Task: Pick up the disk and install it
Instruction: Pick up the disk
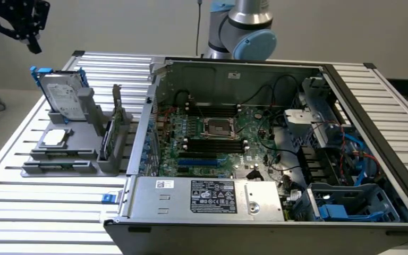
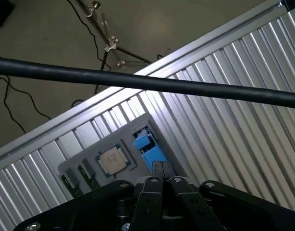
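The disk (image 1: 64,95), a silver-grey drive with a white label and blue carrier edges, stands upright in a grey holder (image 1: 69,159) on the slatted table, at the exterior view's left. My black gripper (image 1: 32,47) hangs high in the air above and to the left of it, touching nothing. In the wrist view the two fingers (image 2: 152,192) are pressed together, so the gripper (image 2: 163,179) is shut and holds nothing. Beyond them lies the disk's blue carrier (image 2: 148,148), seen from above.
An open computer case (image 1: 275,69) takes up the middle and right, with the motherboard (image 1: 218,133), a labelled grey power-supply box (image 1: 204,197) and a blue drive cage (image 1: 353,204). The holder also carries a small silver chip (image 1: 53,137) and upright cards (image 1: 115,122). A black cable (image 2: 147,83) crosses the wrist view.
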